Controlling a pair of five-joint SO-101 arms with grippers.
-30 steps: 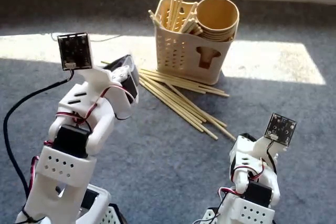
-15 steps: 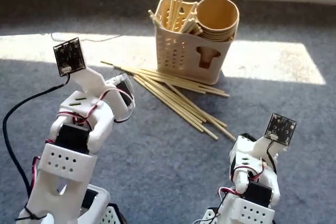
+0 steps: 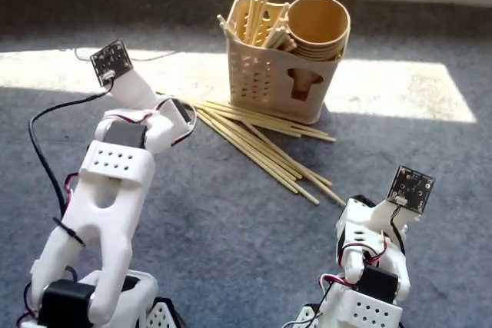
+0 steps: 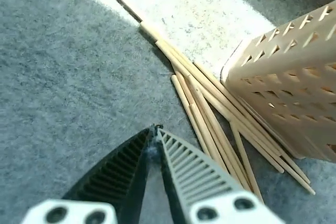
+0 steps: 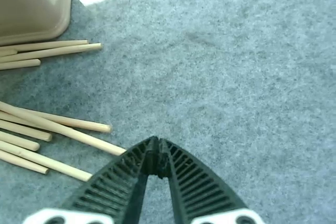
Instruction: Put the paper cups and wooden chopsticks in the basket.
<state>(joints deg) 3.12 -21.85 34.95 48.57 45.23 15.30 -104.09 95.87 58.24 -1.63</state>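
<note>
Both hands (image 4: 155, 132) (image 5: 156, 154) closed beside chopsticks (image 4: 203, 115)

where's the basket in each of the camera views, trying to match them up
High view: basket at the far middle of the carpet, holding paper cups.
Left wrist view: its perforated wall, beyond the left gripper.
Right wrist view: one base corner, beyond the right gripper.
Shared landmark: the loose chopsticks lying beside its base.
</note>
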